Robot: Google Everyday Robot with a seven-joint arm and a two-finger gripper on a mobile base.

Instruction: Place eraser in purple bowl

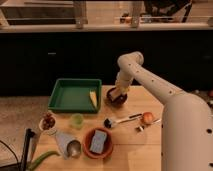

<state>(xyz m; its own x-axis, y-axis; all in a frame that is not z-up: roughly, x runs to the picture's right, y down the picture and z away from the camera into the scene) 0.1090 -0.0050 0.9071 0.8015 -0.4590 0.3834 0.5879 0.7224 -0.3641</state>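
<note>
We're in a kitchen-like space: dark cabinet fronts run behind the wooden table, a green tray sits on it, and the gripper hangs over the purple bowl there.

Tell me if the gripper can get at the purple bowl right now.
Probably yes: the gripper hangs right over the purple bowl, and nothing shows between them; the green tray sits apart beside it.
</note>
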